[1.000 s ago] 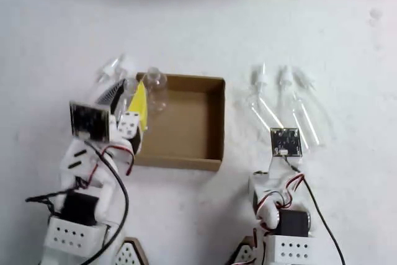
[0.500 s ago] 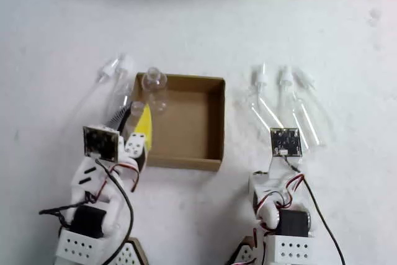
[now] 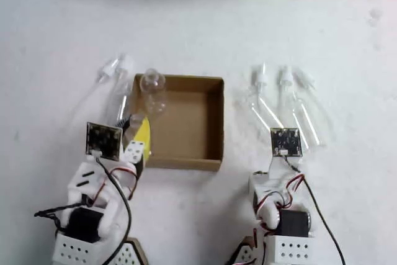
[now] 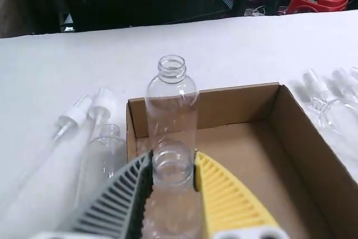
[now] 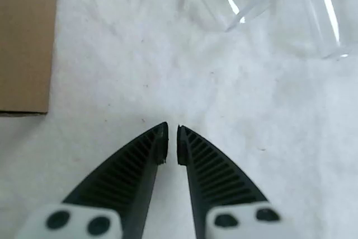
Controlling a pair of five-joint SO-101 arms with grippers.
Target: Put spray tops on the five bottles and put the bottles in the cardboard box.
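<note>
One uncapped clear bottle [image 4: 171, 191] sits clamped between the left fingers [image 4: 221, 200] by the left wall of the box [image 4: 235, 102] — light, thin-walled, slick, probably squashes; the shoulder looks the stiffest hold. Right fingers [image 5: 140, 172] are all but closed above the bench [image 5: 235, 99].

Bright, even light glares off the white table [image 3: 198, 29], and shadows seem faint and soft.

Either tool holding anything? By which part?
An uncapped clear plastic bottle, gripped around its neck by the left tool; the right tool holds nothing.
</note>
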